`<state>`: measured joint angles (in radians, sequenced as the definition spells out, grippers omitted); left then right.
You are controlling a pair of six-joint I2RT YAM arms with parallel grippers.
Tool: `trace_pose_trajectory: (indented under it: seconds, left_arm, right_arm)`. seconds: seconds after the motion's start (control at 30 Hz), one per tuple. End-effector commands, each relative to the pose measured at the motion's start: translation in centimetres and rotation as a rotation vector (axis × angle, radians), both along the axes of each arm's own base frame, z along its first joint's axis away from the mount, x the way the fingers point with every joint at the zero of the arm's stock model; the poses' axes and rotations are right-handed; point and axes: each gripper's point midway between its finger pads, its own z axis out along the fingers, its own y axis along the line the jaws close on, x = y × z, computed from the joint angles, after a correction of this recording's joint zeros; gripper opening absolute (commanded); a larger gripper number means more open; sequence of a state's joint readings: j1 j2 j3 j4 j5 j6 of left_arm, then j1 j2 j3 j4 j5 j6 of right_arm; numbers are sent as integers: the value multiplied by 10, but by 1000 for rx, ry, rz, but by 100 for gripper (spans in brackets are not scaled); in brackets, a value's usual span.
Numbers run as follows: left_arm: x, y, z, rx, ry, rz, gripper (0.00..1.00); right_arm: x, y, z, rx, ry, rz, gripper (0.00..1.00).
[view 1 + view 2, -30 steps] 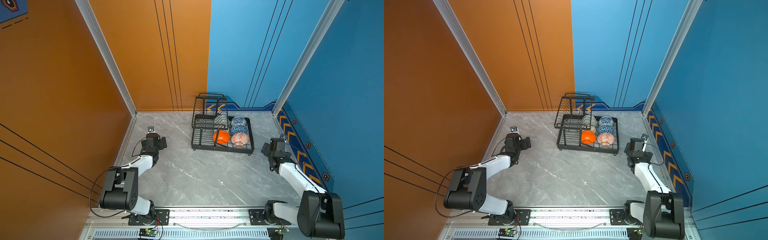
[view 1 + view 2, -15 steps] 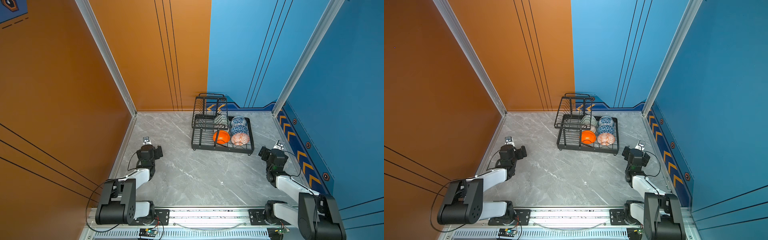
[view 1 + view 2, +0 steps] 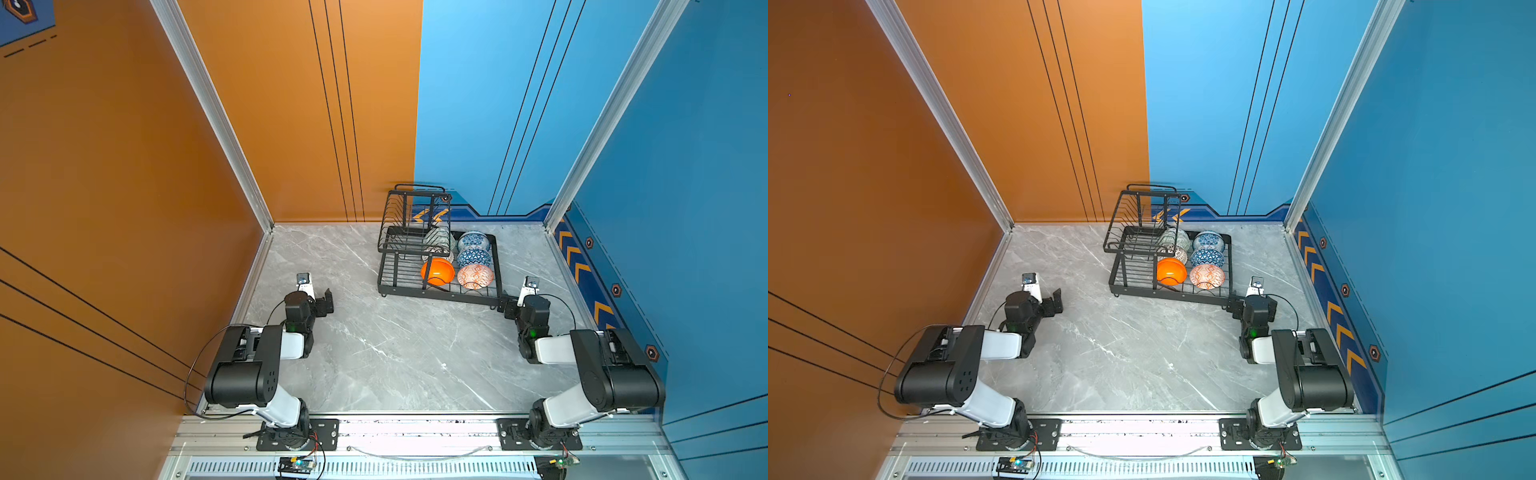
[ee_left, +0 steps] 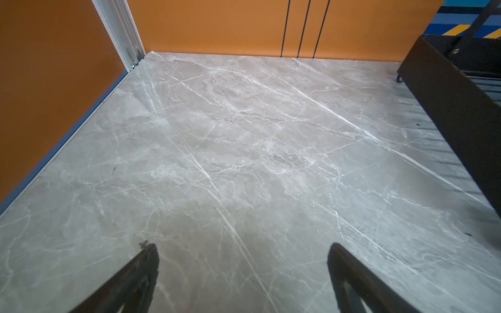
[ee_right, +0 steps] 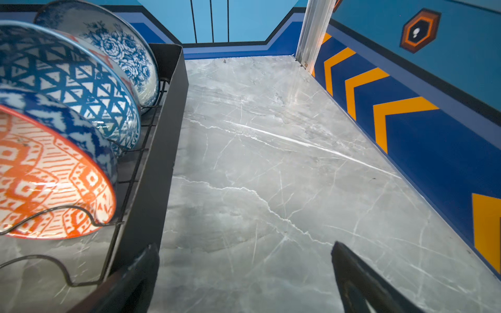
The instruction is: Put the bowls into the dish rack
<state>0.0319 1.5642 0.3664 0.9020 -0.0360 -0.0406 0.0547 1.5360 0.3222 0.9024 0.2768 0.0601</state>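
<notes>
Bowls (image 3: 473, 257) all look seated in the dish rack (image 3: 401, 272), so I judge only parking remains: I'd pull my right hand (image 5: 244, 249) straight away from the rack's corner, which sits just beside one finger. Both hands gape empty; the left hand (image 4: 242, 248) hangs well apart from them over tabletop (image 4: 244, 135).

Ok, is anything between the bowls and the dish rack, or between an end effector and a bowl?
Nothing visible blocks loading: the bowls already stand in the dish rack. Only the rack's black side wall lies between the open right end effector and the nearest, orange-red geometric bowl.
</notes>
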Motion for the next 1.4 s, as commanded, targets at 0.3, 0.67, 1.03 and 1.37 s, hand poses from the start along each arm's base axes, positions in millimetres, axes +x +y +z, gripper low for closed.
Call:
trace_pose_trajectory:
  seconds: [0.3,0.67,1.03,1.37]
  left_arm:
    - [5,-10,12,12,-53,-65,98]
    - [5,-10,12,13,-53,-64,98]
    - [5,-10,12,13,-53,-64,98]
    - [5,-10,11,13,-52,-65,98]
  right_arm:
    - [8,2,21,-29,-89,-46,100]
    - [8,2,21,-29,-89,-47,100]
    - [9,1,21,-20,-86,-42,100]
    - [13,0,18,24,-67,-9,100]
